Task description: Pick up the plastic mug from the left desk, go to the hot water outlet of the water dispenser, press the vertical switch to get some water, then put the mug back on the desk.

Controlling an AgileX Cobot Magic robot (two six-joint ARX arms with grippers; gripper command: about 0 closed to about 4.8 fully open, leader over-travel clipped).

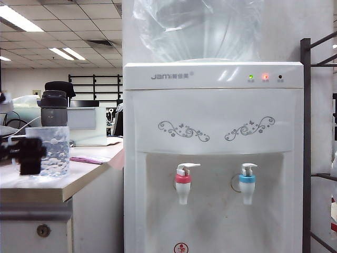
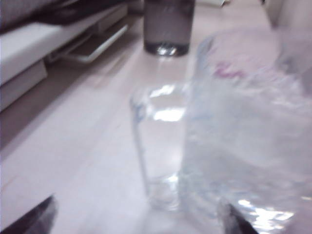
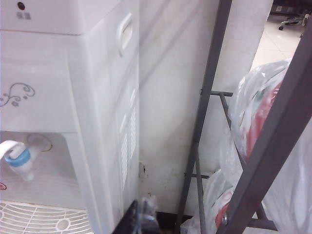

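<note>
While your left gripper point(image 1: 25, 153) sits with jaws wide apart at the plastic mug point(image 1: 51, 151), nothing is grasped; mug stands upright on the left desk point(image 1: 79, 176), just in front of a grey bottle point(image 1: 53, 108). Your right gripper point(image 3: 141, 219) is clenched empty beside the water dispenser point(image 1: 213, 158)

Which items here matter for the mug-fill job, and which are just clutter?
Job: plastic mug on left desk; open left gripper at it; water dispenser; hot water outlet; vertical switch.
Clutter: grey bottle, blue tap, metal rack, bags.
</note>
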